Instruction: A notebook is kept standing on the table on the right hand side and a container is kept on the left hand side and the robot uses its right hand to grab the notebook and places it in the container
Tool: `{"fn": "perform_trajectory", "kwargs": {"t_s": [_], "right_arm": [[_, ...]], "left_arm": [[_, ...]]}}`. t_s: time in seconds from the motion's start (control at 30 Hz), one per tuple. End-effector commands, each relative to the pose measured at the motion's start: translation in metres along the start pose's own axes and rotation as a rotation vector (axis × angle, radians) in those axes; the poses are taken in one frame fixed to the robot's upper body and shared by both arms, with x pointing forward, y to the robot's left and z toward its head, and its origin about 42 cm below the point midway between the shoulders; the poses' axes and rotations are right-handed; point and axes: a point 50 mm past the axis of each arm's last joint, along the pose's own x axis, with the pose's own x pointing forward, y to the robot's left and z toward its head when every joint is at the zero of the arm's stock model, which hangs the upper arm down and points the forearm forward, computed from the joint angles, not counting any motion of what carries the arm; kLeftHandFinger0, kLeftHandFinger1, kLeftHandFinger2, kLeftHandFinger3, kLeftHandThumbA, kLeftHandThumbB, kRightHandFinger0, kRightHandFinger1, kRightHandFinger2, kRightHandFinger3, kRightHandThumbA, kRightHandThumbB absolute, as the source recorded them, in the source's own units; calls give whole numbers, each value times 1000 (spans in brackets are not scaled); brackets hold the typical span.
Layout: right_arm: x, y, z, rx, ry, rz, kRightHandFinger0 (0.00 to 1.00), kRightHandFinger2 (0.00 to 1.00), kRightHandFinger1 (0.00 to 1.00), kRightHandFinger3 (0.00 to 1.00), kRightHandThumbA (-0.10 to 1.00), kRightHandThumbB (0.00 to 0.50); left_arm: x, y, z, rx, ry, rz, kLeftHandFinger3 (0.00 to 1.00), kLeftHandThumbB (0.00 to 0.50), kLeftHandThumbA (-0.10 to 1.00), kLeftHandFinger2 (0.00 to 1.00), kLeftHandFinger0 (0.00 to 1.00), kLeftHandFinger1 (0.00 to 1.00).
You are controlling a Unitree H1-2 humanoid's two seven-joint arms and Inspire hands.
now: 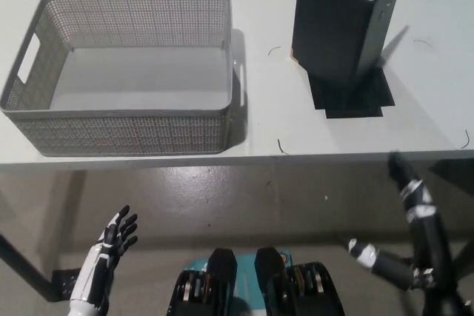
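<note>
A black notebook (342, 31) stands upright on the white table (259, 109), opened in a V, at the right of the head view. A grey mesh container (122, 72) with handle slots sits at the left, nothing inside it. My black right hand (411, 216) hangs open below the table's front edge at the lower right, well short of the notebook. My white left hand (115, 238) rests open at the lower left, under the container's side of the table.
A black square mark (354, 98) lies on the table under the notebook. The table's front edge (237, 159) runs across the middle of the picture, with grey floor below it.
</note>
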Motion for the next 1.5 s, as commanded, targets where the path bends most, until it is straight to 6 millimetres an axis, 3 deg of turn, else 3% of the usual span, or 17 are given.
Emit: {"fn": "perform_trajectory", "kwargs": {"t_s": [0.0,0.1,0.27,0.43,0.5,0.6,0.7,0.83,0.97,1.07,1.47], "right_arm": [[48,-17,20,-95,-112,-68,1000,1000,1000,1000,1000,404],[78,-25,17,-110,-87,-108,1000,1000,1000,1000,1000,442],[129,-37,13,-88,-56,-152,1000,1000,1000,1000,1000,425],[170,-44,9,-54,24,-172,1000,1000,1000,1000,1000,472],[188,-47,3,-29,59,-175,1000,1000,1000,1000,1000,482],[208,-48,-5,-55,83,-185,1000,1000,1000,1000,1000,438],[233,-49,-18,-7,143,-203,1000,1000,1000,1000,1000,495],[259,-49,-36,120,190,-251,1000,1000,1000,1000,1000,495],[274,-39,-50,250,195,-277,1000,1000,1000,1000,1000,462],[286,-29,-58,305,261,-254,1000,1000,1000,1000,1000,500],[319,32,-56,477,353,-155,1000,1000,1000,1000,1000,500]], "left_arm": [[5,3,12,7,-79,-9,1000,178,1000,1000,1000,1000],[3,3,11,10,-73,-7,1000,170,1000,1000,1000,1000],[1,2,7,15,-70,-12,1000,133,1000,1000,1000,1000],[-1,3,5,15,-60,-11,1000,148,1000,1000,1000,1000],[-2,2,3,20,-57,-13,1000,149,1000,1000,1000,1000],[-2,2,4,23,-53,-14,1000,153,1000,1000,1000,1000],[-3,2,3,10,-52,-8,1000,137,1000,1000,1000,1000],[-4,2,3,4,-58,-9,1000,135,1000,1000,1000,1000],[-7,0,0,4,-49,-19,1000,135,1000,1000,1000,1000],[-9,0,-1,3,-50,-24,1000,137,1000,1000,1000,1000],[-9,-1,1,-3,-62,-29,1000,136,1000,1000,1000,1000]]}}
